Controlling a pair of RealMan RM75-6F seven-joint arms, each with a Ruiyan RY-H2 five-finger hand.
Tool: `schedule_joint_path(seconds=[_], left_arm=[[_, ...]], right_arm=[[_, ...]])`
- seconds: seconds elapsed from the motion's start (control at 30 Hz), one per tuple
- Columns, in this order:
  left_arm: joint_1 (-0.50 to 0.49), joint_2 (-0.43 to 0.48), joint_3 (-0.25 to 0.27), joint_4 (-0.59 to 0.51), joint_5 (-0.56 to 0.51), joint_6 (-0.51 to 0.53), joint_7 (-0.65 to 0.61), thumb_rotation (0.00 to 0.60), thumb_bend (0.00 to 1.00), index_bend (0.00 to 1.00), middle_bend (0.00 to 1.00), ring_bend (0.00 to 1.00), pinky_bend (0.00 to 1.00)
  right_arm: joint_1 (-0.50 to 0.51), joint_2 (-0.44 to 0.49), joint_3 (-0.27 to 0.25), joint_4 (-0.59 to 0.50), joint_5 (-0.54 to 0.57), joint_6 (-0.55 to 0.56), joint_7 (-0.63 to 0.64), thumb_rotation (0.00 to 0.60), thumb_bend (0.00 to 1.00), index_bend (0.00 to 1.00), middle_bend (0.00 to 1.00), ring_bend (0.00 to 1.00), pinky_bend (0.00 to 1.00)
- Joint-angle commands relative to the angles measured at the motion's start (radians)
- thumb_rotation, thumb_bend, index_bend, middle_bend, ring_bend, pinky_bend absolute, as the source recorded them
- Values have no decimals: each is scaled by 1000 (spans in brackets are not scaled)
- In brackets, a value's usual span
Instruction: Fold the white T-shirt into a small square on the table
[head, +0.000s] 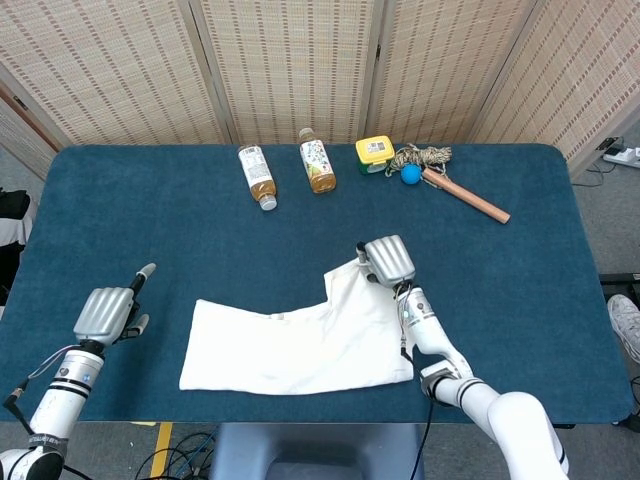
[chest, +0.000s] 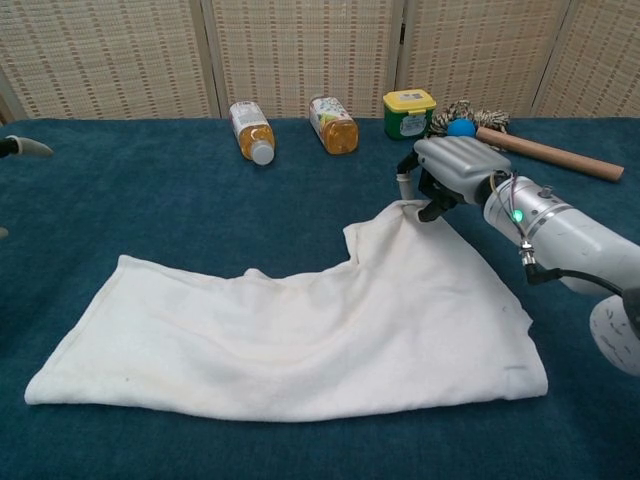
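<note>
White T-shirt (chest: 300, 340): judged soft, light, limp; sags unless corners are taken. Upper corner pinched by right robot hand (chest: 445, 170). Left robot hand (head: 108, 310) spread, holding nothing.

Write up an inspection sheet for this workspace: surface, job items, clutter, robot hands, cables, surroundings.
Surface: table covered in dark blue cloth.
Job's things: white T-shirt lying partly folded at the near edge, one corner raised toward the far right.
Clutter: two bottles lying on their sides, a yellow-lidded container, a blue ball with a rope bundle, and a wooden stick along the far edge.
Robot hands: right robot hand at the shirt's raised corner, grip unclear; left robot hand open, off the shirt.
Cables: wiring along the right forearm.
Surroundings: woven screen panels behind.
</note>
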Motion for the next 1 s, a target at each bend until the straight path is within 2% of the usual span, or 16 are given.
schedule_joint_path(seconds=[0.03,0.17,0.27,0.37,0.47,0.63,0.77,0.87,1.0], left_arm=[[2,2,0,-1,0,2,-1,600,406,5,936,849,960],[4,4,-1,-1,-1,3,-3,600,406,5,936,849,960],[6,5,-1,-2,1,4,-3,600,406,5,936,849,960],[6,5,-2,-2,4,5,-3,600,406,5,936,849,960],[7,6,-2,-4,7,7,-3,600,406,5,936,849,960],[8,7,-2,-6,11,10,-3,600,406,5,936,849,960],[9,7,-3,-7,11,11,-3,600,406,5,936,849,960],[9,5,-2,-8,10,9,1,600,406,5,936,849,960],[7,0,0,-9,7,3,10,600,406,5,936,849,960]], right_arm=[[10,-11,3,20,9,-13,3,600,535,655,971,981,1000],[19,-15,6,29,18,-27,2,600,519,612,960,981,1000],[26,-15,11,30,28,-42,-13,600,455,462,945,977,1000],[30,-11,21,21,43,-51,-33,600,321,240,925,966,1000],[32,-1,31,3,57,-54,-49,600,244,144,915,960,1000],[25,31,40,-45,69,-48,-55,600,232,133,912,958,1000],[13,82,43,-133,77,-52,-42,600,247,133,911,958,1000],[-1,127,40,-210,94,-83,-52,600,252,135,911,958,1000],[-18,171,28,-287,129,-141,-107,600,252,187,911,958,1000]])
